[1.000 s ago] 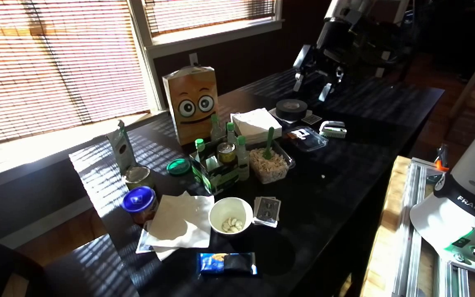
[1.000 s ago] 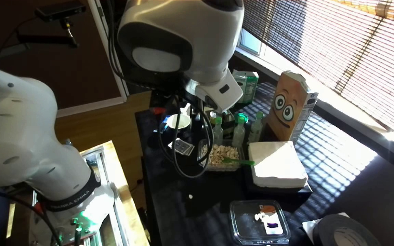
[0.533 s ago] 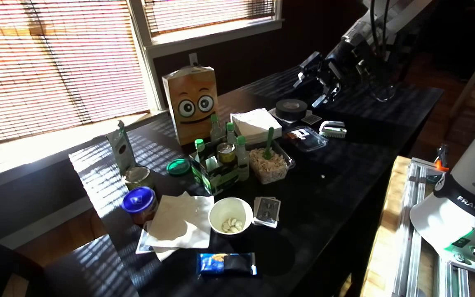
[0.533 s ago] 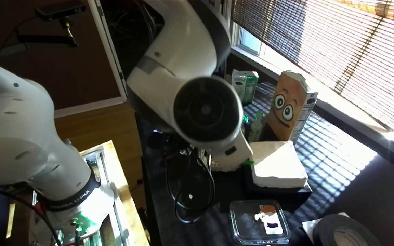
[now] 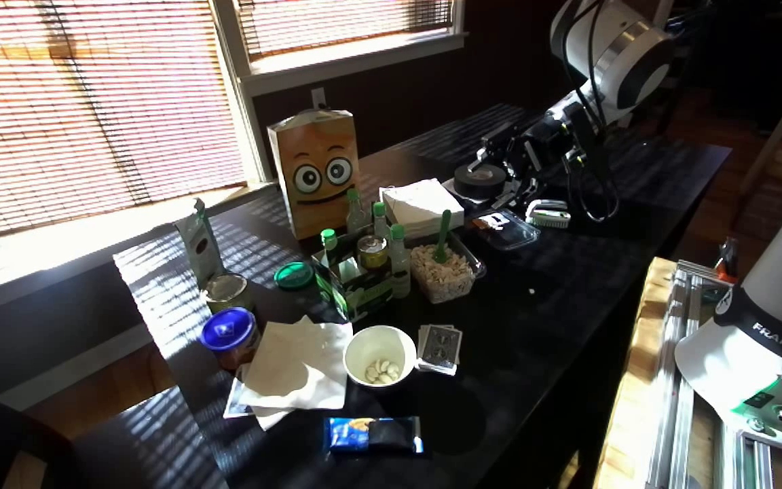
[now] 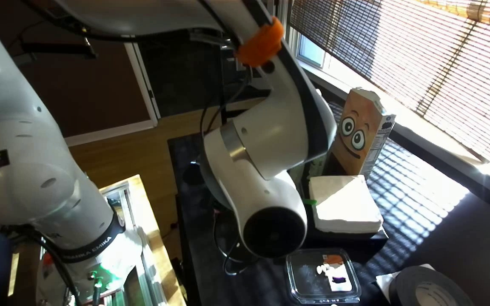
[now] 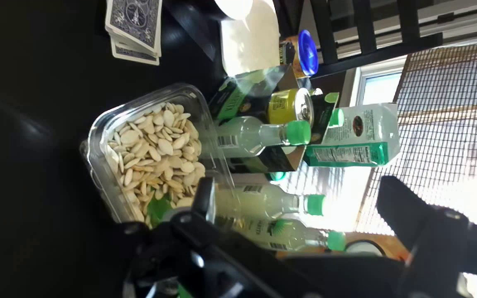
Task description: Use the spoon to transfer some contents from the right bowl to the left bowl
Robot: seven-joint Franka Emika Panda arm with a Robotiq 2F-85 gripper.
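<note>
In the wrist view, the end effector (image 7: 297,190) covers one corner of the clear bowl (image 7: 197,109) and much of the green spoon (image 7: 157,208); the top edge cuts the white bowl (image 7: 235,6). In an exterior view, the arm (image 6: 281,119) hides the white bowl and leaves only a bit of spoon handle. A pale speck (image 5: 531,291) on the bench (image 5: 520,333) is too small to recognise.

Sunlit window blinds (image 5: 92,109), dark brown wall (image 5: 377,102), striped light (image 6: 423,208) across black table (image 5: 520,326), wooden floor (image 6: 109,155)
</note>
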